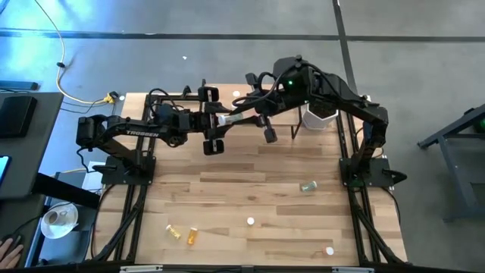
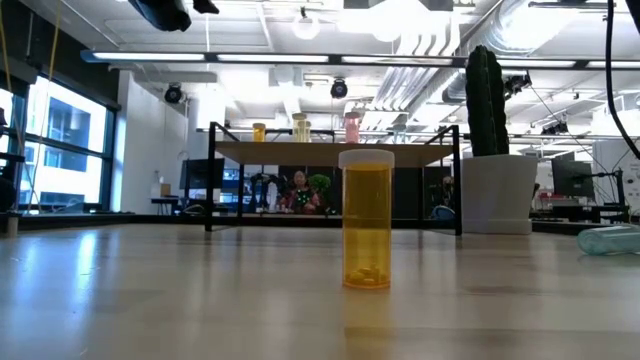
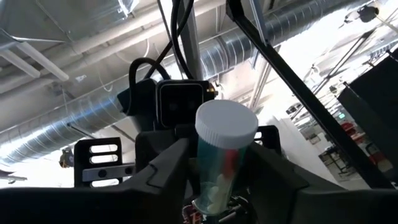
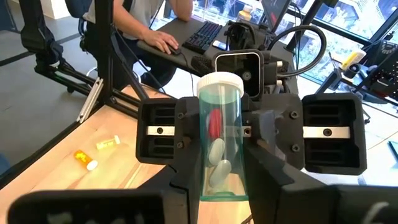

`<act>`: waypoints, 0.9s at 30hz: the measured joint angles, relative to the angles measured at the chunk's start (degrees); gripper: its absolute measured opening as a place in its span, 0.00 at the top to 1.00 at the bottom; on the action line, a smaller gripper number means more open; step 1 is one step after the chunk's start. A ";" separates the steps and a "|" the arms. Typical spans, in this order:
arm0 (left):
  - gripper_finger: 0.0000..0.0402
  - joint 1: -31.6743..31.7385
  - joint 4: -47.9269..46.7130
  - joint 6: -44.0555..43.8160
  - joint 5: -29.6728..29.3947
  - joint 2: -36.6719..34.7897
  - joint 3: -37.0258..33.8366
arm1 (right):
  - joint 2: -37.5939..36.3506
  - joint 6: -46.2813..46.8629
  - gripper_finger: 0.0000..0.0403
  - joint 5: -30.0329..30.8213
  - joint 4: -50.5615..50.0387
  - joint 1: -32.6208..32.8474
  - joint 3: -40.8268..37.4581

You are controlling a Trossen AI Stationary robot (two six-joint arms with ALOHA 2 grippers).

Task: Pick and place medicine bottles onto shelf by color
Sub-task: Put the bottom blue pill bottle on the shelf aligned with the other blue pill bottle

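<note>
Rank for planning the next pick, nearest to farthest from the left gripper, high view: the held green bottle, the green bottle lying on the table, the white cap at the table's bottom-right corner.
1. Held green bottle, between the left gripper's fingers.
2. Lying green bottle, on the right side.
3. White cap, bottom-right corner.

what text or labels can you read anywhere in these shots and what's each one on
"TROSSEN": white letters along the dark left arm, in the high view.
Green translucent medicine bottle with white cap, held between the left gripper and right gripper: no label readable.
Orange translucent medicine bottle standing on the light-wood table: no label visible.
Monitors in the room behind: too blurred to read.
</note>
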 joint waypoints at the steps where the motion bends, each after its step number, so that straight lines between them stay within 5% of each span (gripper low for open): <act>1: 0.68 0.00 0.00 0.00 0.00 0.00 0.00 | -0.01 0.02 0.80 -0.02 -0.11 0.00 0.02; 19: 0.74 0.00 -0.37 1.66 0.00 -0.02 0.00 | -0.07 0.15 0.79 1.04 -0.90 0.00 0.07; 27: 0.74 0.04 -1.77 1.33 -2.32 -0.02 -0.02 | -0.18 1.53 0.61 5.63 -2.43 0.11 0.11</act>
